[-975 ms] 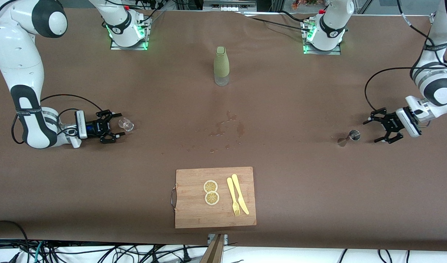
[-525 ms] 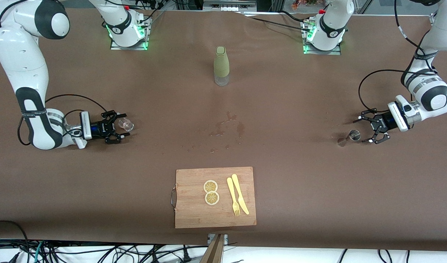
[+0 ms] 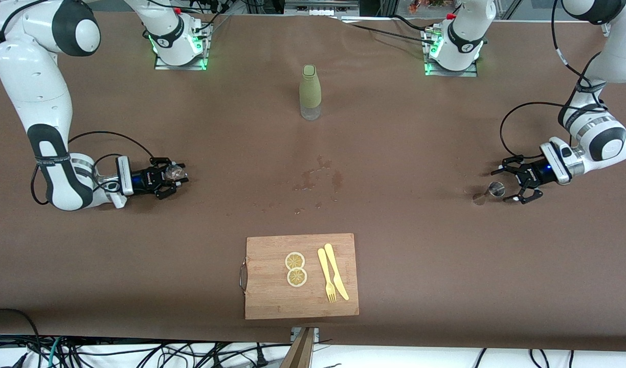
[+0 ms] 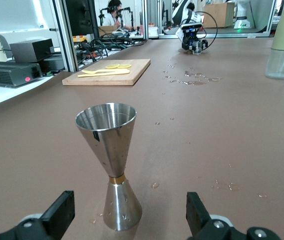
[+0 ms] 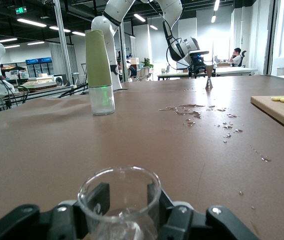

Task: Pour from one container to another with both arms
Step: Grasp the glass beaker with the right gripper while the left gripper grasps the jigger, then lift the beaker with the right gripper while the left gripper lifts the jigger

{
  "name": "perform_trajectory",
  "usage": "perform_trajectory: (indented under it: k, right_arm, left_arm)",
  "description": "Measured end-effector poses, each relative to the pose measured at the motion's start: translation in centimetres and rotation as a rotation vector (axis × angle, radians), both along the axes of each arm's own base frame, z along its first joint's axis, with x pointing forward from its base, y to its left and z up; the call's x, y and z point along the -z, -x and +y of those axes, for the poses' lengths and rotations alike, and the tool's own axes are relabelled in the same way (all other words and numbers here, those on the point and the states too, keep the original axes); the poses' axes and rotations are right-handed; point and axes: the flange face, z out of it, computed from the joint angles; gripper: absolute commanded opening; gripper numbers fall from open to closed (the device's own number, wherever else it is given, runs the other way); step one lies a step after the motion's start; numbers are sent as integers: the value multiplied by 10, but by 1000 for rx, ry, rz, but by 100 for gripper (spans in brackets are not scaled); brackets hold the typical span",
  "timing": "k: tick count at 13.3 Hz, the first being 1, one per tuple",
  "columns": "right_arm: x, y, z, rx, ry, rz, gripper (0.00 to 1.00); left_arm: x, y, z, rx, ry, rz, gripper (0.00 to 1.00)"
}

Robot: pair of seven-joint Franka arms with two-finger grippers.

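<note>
Both hands have slid forward along the bench: front view shows the right hand now around the glass cup, the left hand just beside the upright jigger.

Left wrist view: fingers apart, straddling it.

Right wrist view: fingers pressing the cup's sides.

Both arms are glossy white shells with black joint bands, looping black cables near the wrists, and black two-finger grippers; left gripper, right gripper. Bases glow green.
</note>
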Motion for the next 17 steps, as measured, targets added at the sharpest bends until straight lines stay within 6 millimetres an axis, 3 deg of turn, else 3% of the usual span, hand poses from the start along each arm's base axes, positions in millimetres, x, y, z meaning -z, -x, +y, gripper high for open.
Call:
perform_trajectory:
  k: [7,9,12,17]
  right_arm:
    - [-9,2,9,-4,-80,59,16]
    - [-13,-2,17,-6,-84,95,16]
    - [-29,-20,51,17,-122,152,16]
    - [-69,-68,140,73,-102,175,16]
  left_arm:
    - [16,-19,-18,19,24,-8,87]
    - [17,-23,-23,19,29,-11,79]
    - [19,-27,-31,21,37,-13,67]
    - [18,-27,-35,29,46,-13,66]
